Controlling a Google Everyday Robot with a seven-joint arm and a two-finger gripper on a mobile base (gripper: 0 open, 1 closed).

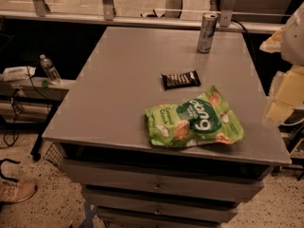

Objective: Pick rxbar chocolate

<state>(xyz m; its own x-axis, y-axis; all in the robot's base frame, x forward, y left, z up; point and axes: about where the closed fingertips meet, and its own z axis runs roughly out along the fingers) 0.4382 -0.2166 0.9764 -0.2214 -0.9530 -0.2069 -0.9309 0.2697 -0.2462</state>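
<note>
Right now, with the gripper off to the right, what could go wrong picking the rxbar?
The gripper hangs right of the table, away from the rxbar. The rxbar lies flat, so a grasp may slip or push it. The green bag lies close in front; a low approach might snag it. The can stands upright behind; overshoot could tip it.

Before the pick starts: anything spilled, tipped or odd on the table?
Nothing stands out. The can stands upright at the back, the bar lies flat mid-table, the bag flat just in front. The gripper hangs right of the table.
</note>
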